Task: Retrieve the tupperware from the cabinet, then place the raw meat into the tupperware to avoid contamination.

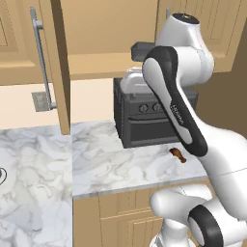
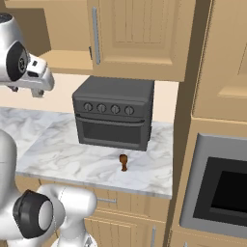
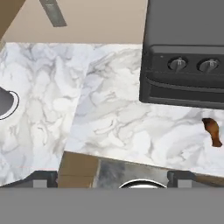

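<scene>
While spread wide, fingers (image 3: 45, 178) grip nothing above counter (image 3: 118, 122).

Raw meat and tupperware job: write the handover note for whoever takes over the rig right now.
The end effector is open and empty, above the counter.
The cabinet has its door open; the tupperware sits on its shelf, partly behind the arm.
The raw meat lies on the counter before the toaster oven.
Done: cabinet opened. Left: fetch the tupperware, set it down, put the raw meat inside.
</scene>
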### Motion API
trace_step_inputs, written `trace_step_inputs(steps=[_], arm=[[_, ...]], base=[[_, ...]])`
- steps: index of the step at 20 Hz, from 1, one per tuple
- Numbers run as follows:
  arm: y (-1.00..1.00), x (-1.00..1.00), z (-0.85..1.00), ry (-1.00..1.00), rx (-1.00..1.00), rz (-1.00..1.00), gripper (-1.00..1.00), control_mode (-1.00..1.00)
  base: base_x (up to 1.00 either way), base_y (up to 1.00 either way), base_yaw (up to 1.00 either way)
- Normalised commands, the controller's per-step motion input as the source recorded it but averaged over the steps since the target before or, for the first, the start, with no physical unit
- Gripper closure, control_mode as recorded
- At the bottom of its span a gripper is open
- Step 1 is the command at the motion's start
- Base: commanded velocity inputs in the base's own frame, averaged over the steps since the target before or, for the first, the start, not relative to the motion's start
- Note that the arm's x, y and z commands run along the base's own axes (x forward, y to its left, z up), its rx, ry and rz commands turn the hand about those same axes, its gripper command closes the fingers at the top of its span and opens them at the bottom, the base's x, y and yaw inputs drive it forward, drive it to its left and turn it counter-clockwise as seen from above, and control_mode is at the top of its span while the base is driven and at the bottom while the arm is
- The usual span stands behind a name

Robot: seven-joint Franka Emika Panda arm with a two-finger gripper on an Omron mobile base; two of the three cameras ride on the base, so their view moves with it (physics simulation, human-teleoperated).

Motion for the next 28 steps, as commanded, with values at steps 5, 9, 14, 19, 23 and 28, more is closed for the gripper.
trace_step_inputs(steps=[5, 9, 14, 19, 23, 28], arm=[[-0.72, 0.0, 0.19, -0.23, -0.12, 0.08, -1.0, -1.0], [-0.72, 0.14, 0.04, -0.19, -0.09, 0.02, -1.0, -1.0], [-0.51, 0.31, 0.2, -0.15, -0.04, -0.01, -1.0, -1.0], [-0.18, 0.35, 0.35, -0.02, 0.0, -0.07, -1.0, -1.0], [-0.12, 0.55, 0.32, -0.06, 0.0, -0.13, -1.0, -1.0], [-0.15, 0.64, 0.28, -0.11, 0.02, -0.11, -1.0, -1.0]], base=[[0.0, 0.0, 0.0], [0.0, 0.0, 0.0], [0.0, 0.0, 0.0], [0.0, 0.0, 0.0], [0.0, 0.0, 0.0], [0.0, 0.0, 0.0]])
